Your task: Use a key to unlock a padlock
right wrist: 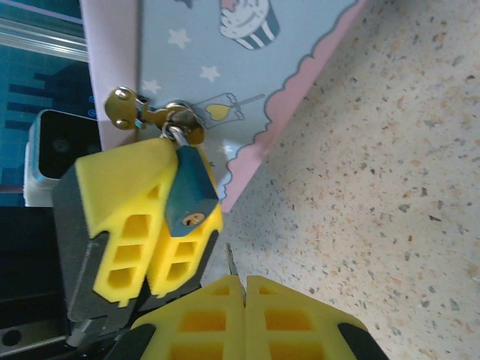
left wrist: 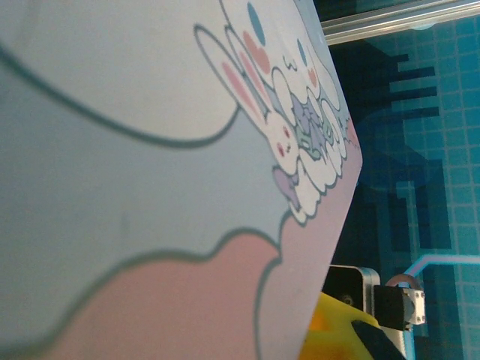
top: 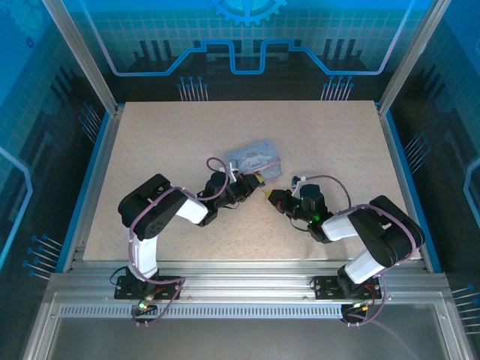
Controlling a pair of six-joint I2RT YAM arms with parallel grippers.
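from above, a pastel printed case (top: pixel 255 156) lies near the middle of the speckled table (top: pixel 150 142), and both arms reach in to its near edge: the left gripper (top: pixel 250 180) is right at the case, the right gripper (top: pixel 270 196) just beside it and pointed at it. the padlock (right wrist: pixel 191 191) is too small to read from that height. in the left wrist view the case's bunny-print face looms very close, with a yellow fingertip (left wrist: pixel 330 334) poking out below its edge; the jaws cannot be judged from here. the right wrist view tells the most: the blue padlock hangs by its shackle from the brass clasp (right wrist: pixel 124 109) on the case's edge, its body lying against the left gripper's yellow fingers (right wrist: pixel 127 217). these stand narrow, but i cannot tell whether they truly clamp the lock. the keyhole (right wrist: pixel 193 219) faces the camera. the right gripper's pads are pressed together on the key (right wrist: pixel 230 261), of which a thin sliver of blade shows, its tip near the keyhole but apart from it and a little to one side. so grasping and approach look done; aligning, inserting, turning and freeing the shackle appear left to do.
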